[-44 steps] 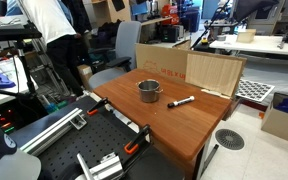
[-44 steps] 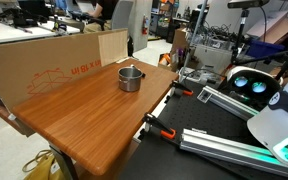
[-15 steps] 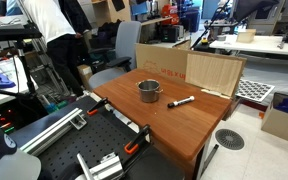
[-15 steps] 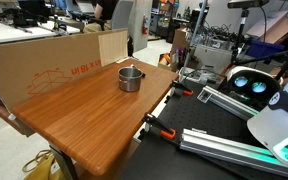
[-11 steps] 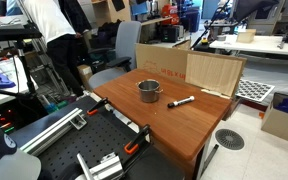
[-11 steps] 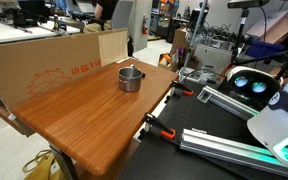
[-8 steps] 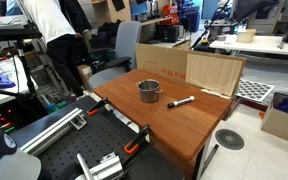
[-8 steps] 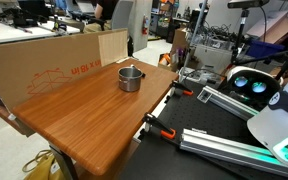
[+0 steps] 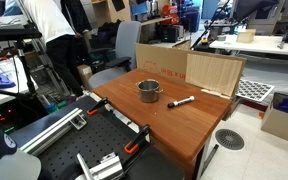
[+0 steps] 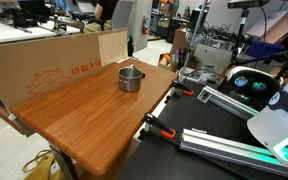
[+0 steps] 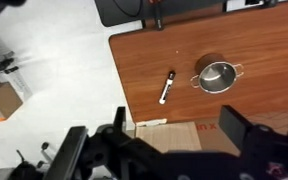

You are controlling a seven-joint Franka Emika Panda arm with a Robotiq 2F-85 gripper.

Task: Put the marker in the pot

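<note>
The silver-grey pot (image 9: 149, 91) stands upright on the wooden table (image 9: 184, 130), near the cardboard panels. It also shows in an exterior view (image 10: 131, 78) and in the wrist view (image 11: 217, 76). The white marker (image 9: 181, 102) with a black end lies flat on the table a short way from the pot. The wrist view shows it (image 11: 167, 87) beside the pot. I can see only the marker's dark end in the exterior view that shows the pot against the cardboard wall. My gripper (image 11: 179, 135) is open and empty, high above the table, far from both things.
Cardboard panels (image 9: 189, 68) stand along the table's back edge (image 10: 54, 60). Orange clamps (image 9: 134, 145) sit on the black platform beside the table. A person (image 9: 54, 30) and an office chair (image 9: 119, 45) are behind the table. The robot's base (image 10: 274, 130) is beside the table.
</note>
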